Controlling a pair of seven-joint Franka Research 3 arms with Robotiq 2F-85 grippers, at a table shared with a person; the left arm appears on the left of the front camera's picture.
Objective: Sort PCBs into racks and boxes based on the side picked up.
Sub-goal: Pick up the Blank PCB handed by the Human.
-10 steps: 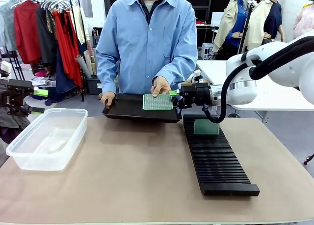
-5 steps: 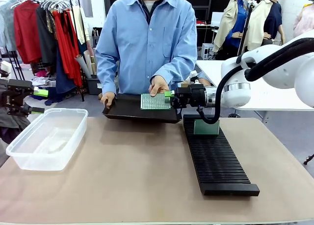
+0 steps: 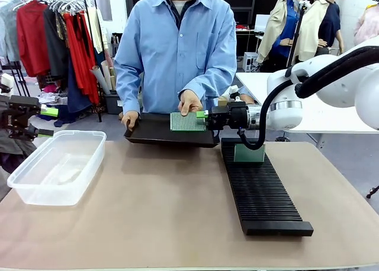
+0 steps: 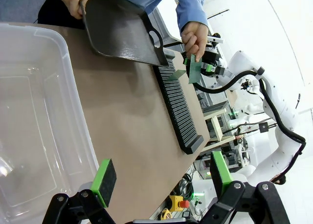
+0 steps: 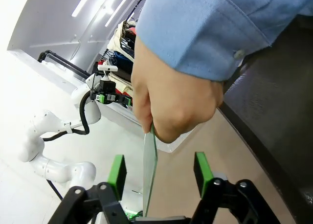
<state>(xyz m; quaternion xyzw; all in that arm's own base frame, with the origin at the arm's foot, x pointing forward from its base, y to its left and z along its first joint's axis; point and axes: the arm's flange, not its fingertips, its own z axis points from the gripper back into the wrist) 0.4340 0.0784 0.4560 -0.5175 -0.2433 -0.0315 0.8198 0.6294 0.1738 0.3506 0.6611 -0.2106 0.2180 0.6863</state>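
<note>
A person's hand [image 3: 189, 102] holds a green PCB [image 3: 187, 122] upright over the black tray [image 3: 160, 134]. My right gripper [image 3: 205, 119] reaches in from the right at the board's right edge. In the right wrist view the PCB [image 5: 149, 168] stands edge-on between the green pads [image 5: 117, 170] of my right gripper [image 5: 159, 171], with a gap on each side, pinched from above by the hand [image 5: 171, 99]. Another PCB [image 3: 249, 154] stands in the far end of the black rack [image 3: 263, 197]. My left gripper [image 4: 161, 179] hangs open beside the clear box [image 4: 34, 111].
The person's other hand [image 3: 129, 119] grips the tray's left handle. The clear box [image 3: 59, 165] sits at the table's left, with my left gripper [image 3: 35, 114] just beyond its far corner. A bare stretch of tan tabletop [image 3: 166, 206] lies between the box and the rack.
My right gripper has moved left up to the PCB, so the board's edge now sits between its fingers. The person's hand and board shifted slightly left. The left arm has not moved.
</note>
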